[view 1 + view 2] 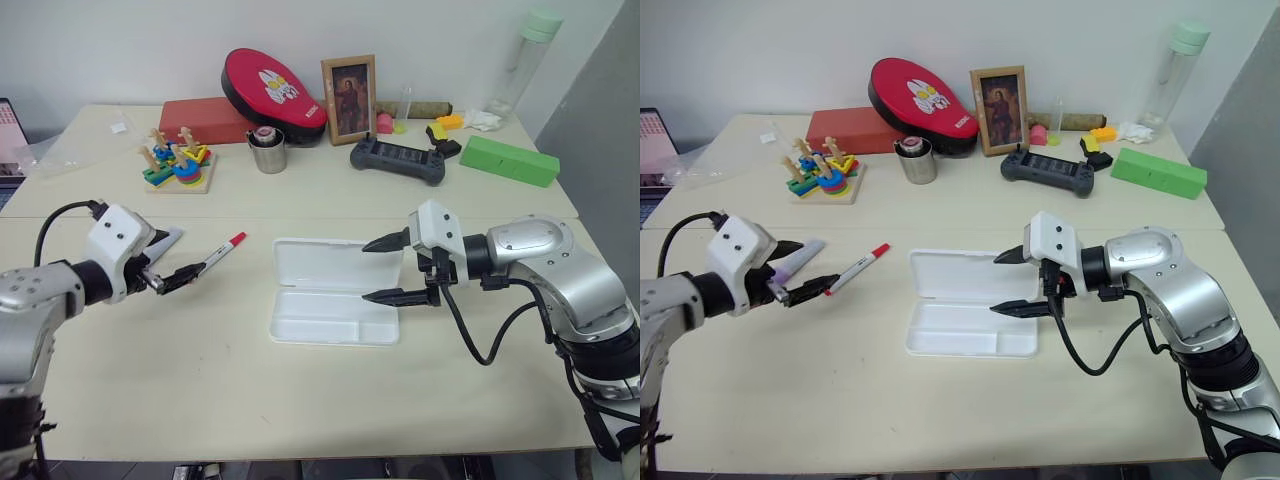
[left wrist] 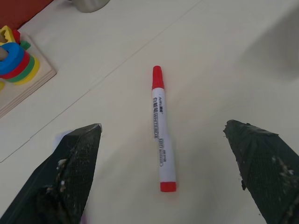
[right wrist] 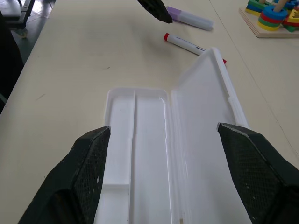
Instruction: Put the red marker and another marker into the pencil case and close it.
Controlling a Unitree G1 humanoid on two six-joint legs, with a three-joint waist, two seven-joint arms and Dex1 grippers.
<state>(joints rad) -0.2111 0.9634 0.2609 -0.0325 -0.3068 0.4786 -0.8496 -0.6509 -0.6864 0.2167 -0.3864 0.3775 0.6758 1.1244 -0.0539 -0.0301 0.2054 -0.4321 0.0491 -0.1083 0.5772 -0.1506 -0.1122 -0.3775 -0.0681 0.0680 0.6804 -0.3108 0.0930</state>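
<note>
The pencil case (image 1: 335, 300) is lying wide open in the middle of the desk (image 1: 300, 400), its lid folded back toward the far side and its tray holding nothing, so the opening looks done while both pens and the closing are waiting. The red marker (image 1: 222, 250) is resting on the desk left of the case, well apart from it, and the lilac marker (image 1: 800, 257) is lying just beyond it to the left. The left tool (image 1: 172, 262) is hovering with its fingers spread apart around the near end of the red marker, gripping nothing. The right tool (image 1: 385, 270) is hanging over the right end of the case, fingers apart and empty. Counting up: one case, one red marker, one lilac marker, two tools, none of the pens stowed yet.
</note>
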